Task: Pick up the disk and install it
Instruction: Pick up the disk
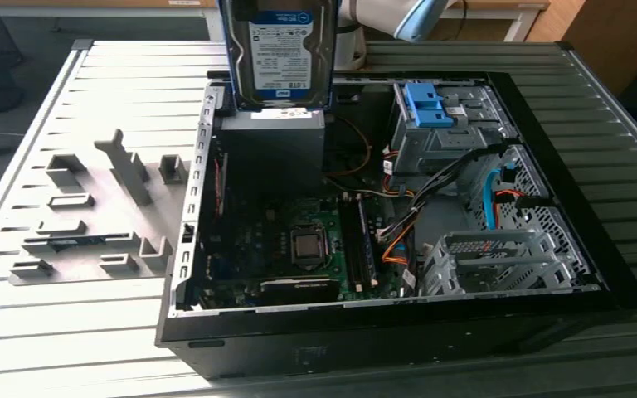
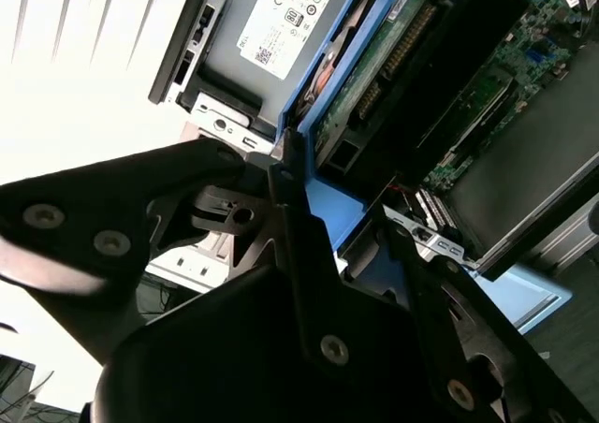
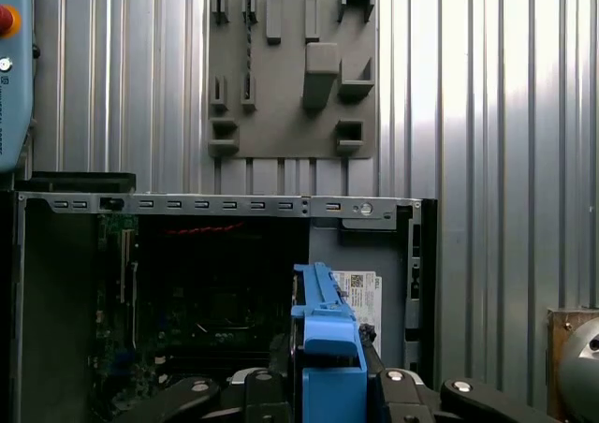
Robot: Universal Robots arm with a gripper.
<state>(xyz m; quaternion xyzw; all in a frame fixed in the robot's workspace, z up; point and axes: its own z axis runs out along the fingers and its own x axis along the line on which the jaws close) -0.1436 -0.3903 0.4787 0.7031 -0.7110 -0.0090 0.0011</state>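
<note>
One disk (image 1: 279,50), clamped on edge by its blue frame in the gripper (image 3: 329,384), hangs above the grey box (image 1: 272,149) in the open case (image 1: 629,282); the hold looks narrow, so a knock against the case wall might twist it loose.

open black pc case (image 1: 352,348) lies on its side on a slatted metal table (image 1: 97,340). inside it: green motherboard (image 1: 296,249), dark grey power supply (image 1: 274,149) at the far end, orange cables (image 1: 398,236), bare blue bracket (image 1: 424,104) on the far drive cage (image 1: 440,145), second metal cage (image 1: 496,261) nearer. grey fixture plate (image 1: 86,207) with upright holders sits on the table just beside the case, on the exterior view's left.
</note>
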